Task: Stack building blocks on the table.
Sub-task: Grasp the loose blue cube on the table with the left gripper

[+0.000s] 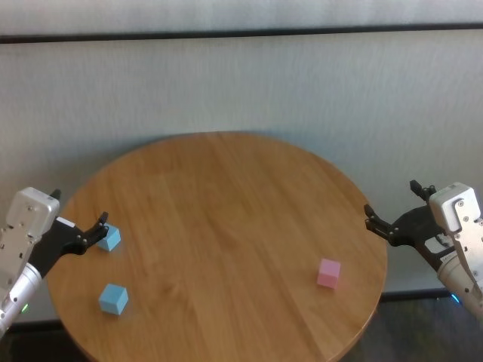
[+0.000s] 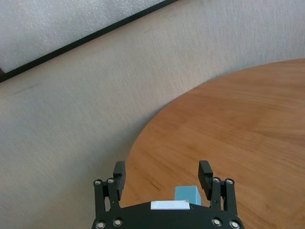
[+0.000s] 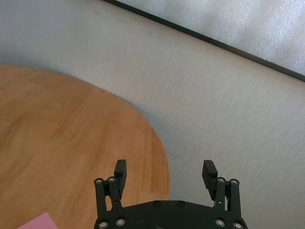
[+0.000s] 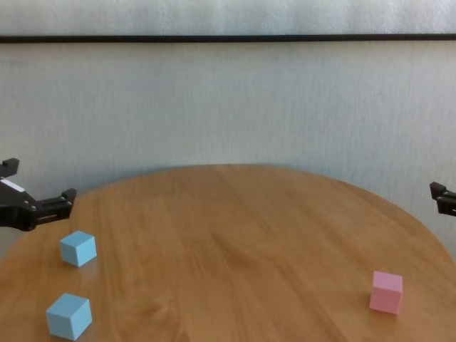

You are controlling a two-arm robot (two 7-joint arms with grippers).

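The left gripper (image 1: pixel 96 226) hovered at the worktop's (image 1: pixel 226 204) left rim with its jaws spread wide and holding nothing, and the far blue cube (image 1: pixel 109 239) lay just ahead of and below the jaw tips, a little toward the robot; in the left wrist view that cube (image 2: pixel 186 195) showed between the two fingers but nearer one of them, so the jaws were not yet centred over it. The near blue cube (image 1: pixel 113 299) sat closer to the robot on the same left side, apart from the first, and the pink cube (image 1: pixel 328 272) rested well across the worktop near the right rim. The right gripper (image 1: pixel 389 225) hung just off that right edge, jaws likewise wide and empty, with the pink cube nearer the robot than its tips and only a corner of it (image 3: pixel 35 222) visible in its wrist view. Being cubes, none had a long axis to align with. By judgement, the left arm was the nearer to both blue cubes and the right to the pink one; the far blue cube lay close to the left edge, while the broad middle of the worktop gave open room for building the stack
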